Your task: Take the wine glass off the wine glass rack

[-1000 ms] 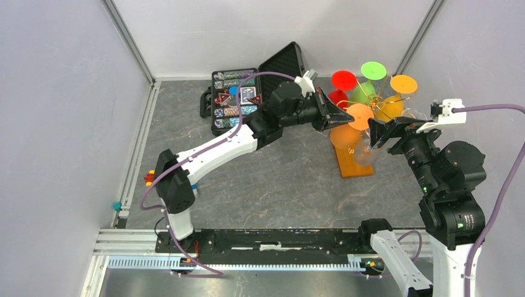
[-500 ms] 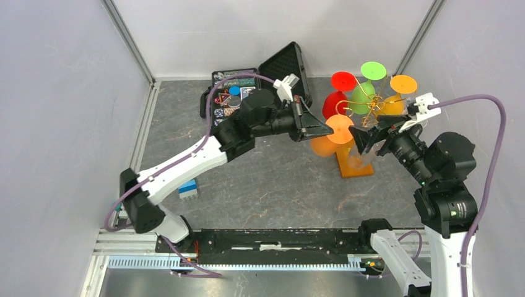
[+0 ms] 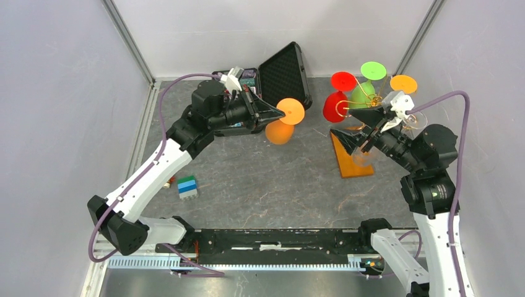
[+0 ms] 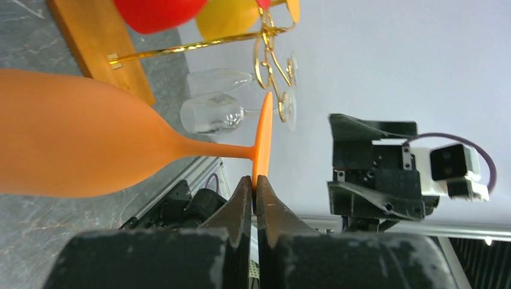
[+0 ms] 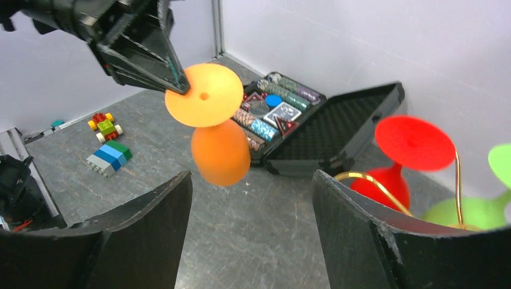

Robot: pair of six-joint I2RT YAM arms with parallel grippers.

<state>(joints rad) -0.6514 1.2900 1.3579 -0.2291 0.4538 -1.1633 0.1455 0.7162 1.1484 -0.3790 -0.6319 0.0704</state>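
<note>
Here the left end effector [image 3: 282, 114] pinches the orange wine glass [image 3: 279, 132] by its foot rim, in the air, well apart from the wine glass rack [image 3: 347, 164]. The right end effector [image 3: 343, 124] gapes wide, empty, beside that rack.

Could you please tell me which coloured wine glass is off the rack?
The orange wine glass pinched by its foot in the left gripper; the red glass and green glass hang on the wine glass rack.
</note>
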